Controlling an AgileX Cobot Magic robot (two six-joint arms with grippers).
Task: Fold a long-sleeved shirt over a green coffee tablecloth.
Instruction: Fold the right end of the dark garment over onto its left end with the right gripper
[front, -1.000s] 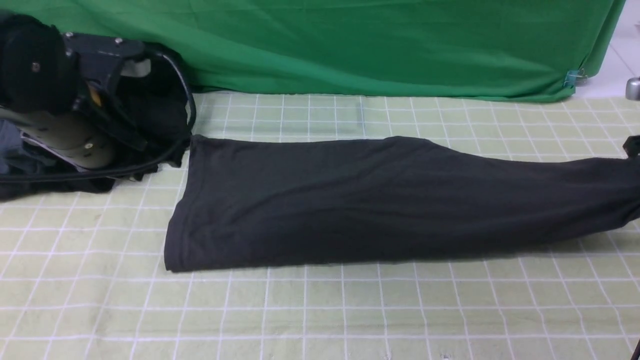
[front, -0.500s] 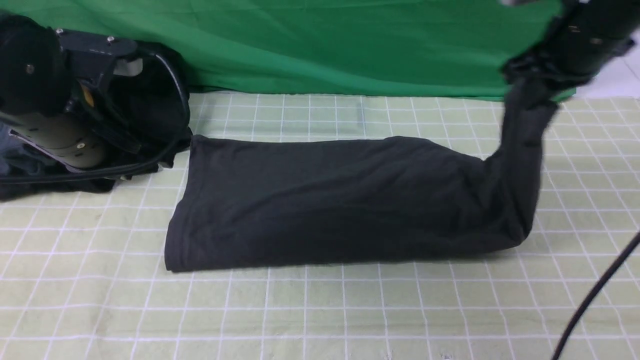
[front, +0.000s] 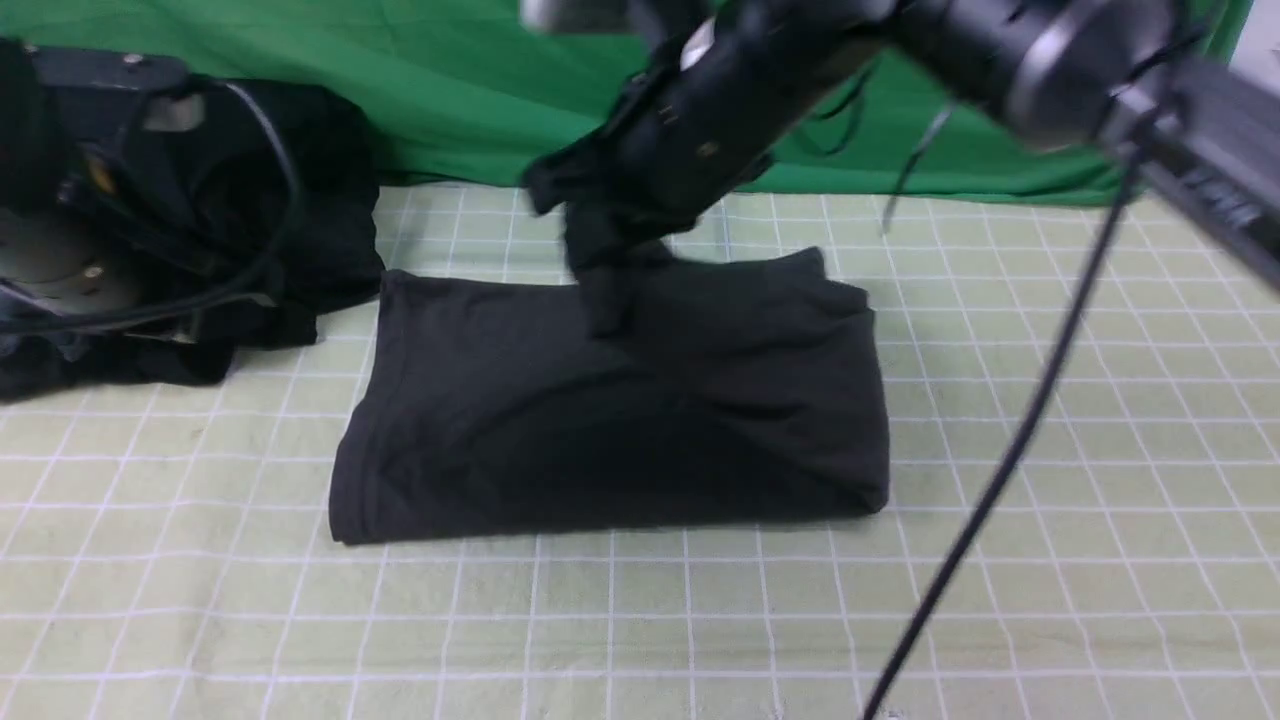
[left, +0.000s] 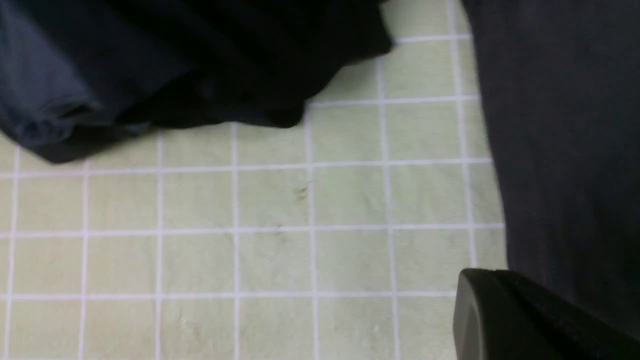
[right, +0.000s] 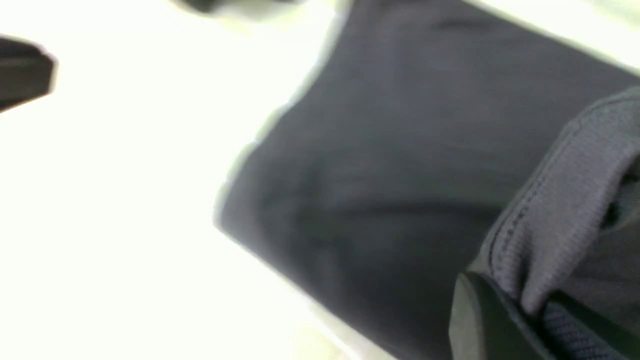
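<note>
The long-sleeved shirt (front: 620, 430) lies as a dark charcoal band on the green coffee tablecloth (front: 600, 620), with its right part doubled back over its middle. My right gripper (front: 592, 210) hangs above the shirt's far edge, shut on a ribbed end of it (right: 560, 210). That end dangles down onto the body cloth. In the right wrist view the right gripper (right: 530, 312) pinches the ribbed fabric. My left gripper (left: 500, 320) is shut and empty, well above the tablecloth, just beside the shirt's left edge (left: 560, 150).
A blacker pile of mixed garments (front: 310, 240) sits at the back left under my left arm (front: 70, 250). A plain green drape (front: 450, 90) closes the back. The right arm's cable (front: 1000, 470) hangs across the right side. Bare grid cloth lies in front.
My right gripper has swept from the far right to above the shirt's middle, carrying the shirt's right end up and over. The shirt is now much shorter. The left arm barely shifted.
</note>
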